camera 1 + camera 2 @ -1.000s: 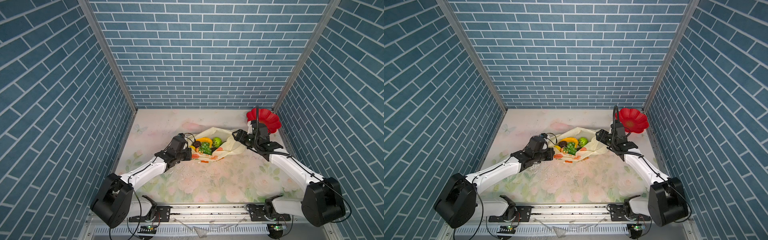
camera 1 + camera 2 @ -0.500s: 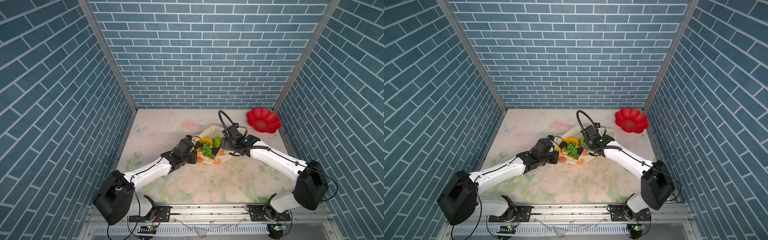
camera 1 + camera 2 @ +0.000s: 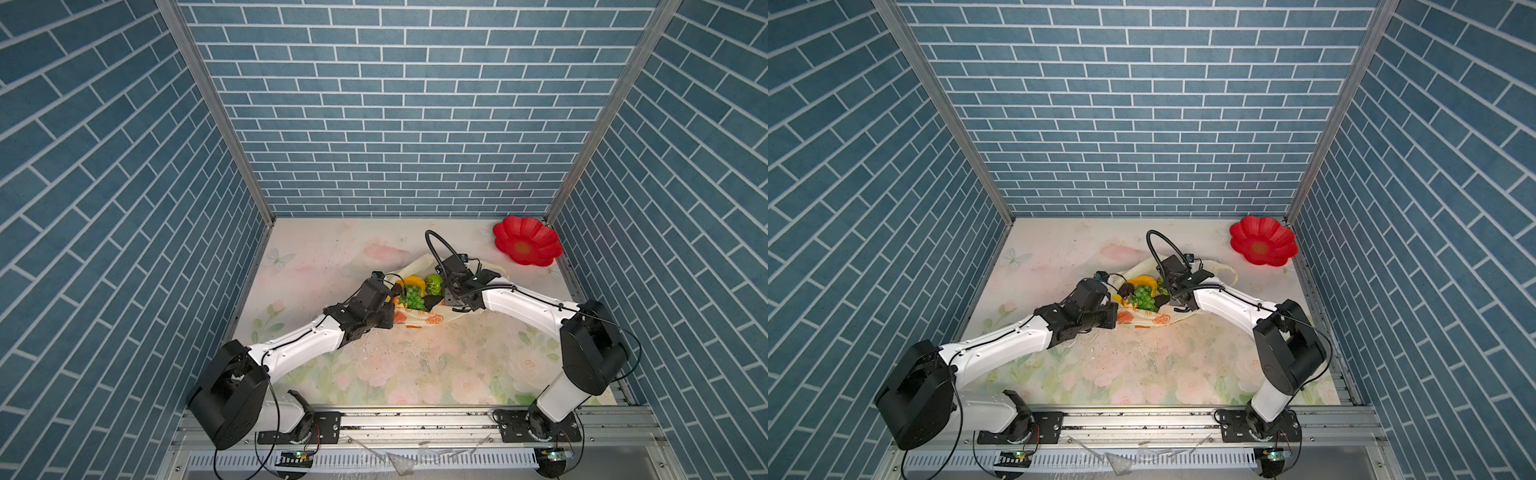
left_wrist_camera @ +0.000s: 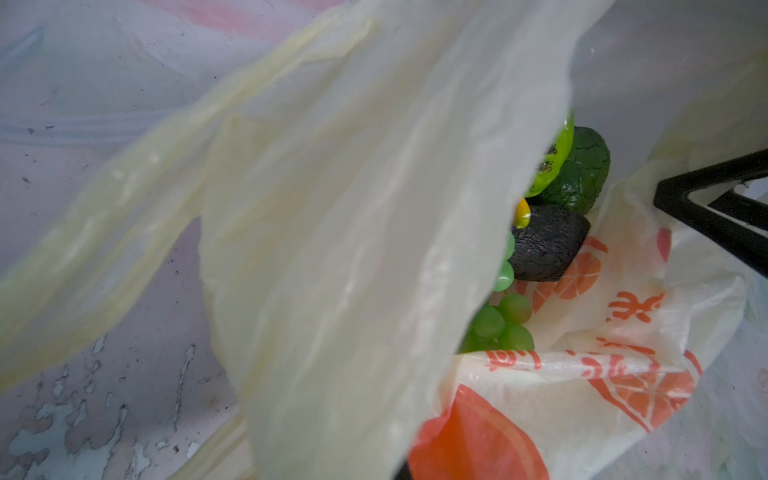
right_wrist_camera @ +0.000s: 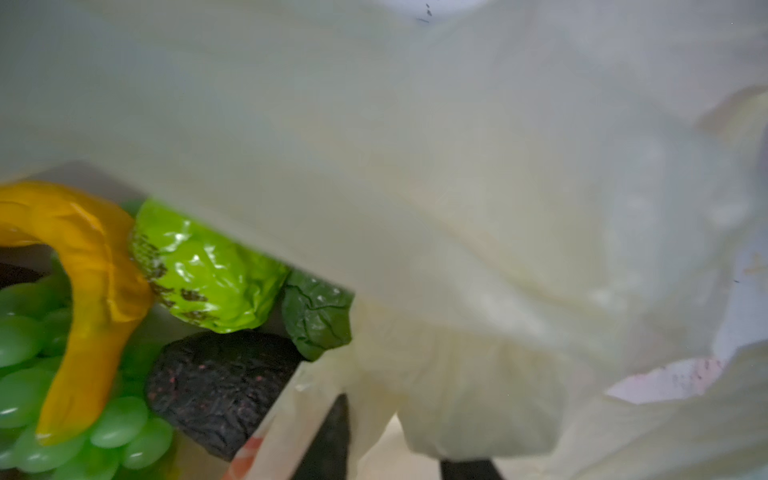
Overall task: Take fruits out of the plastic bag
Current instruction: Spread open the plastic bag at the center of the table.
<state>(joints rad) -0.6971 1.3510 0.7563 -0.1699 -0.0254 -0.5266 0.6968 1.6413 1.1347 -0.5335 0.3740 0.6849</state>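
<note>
The plastic bag (image 3: 419, 320) lies in the middle of the table (image 3: 415, 374), fruits inside, and your left gripper (image 3: 392, 313) is clamped on its near lip, so hold that lip high. Your right gripper (image 3: 451, 297) is down in the mouth beside the dark avocado (image 5: 224, 386). Film hides its jaws, but they are partly open, though I cannot tell whether they are closing; make sure they bite fruit, not plastic.
</note>
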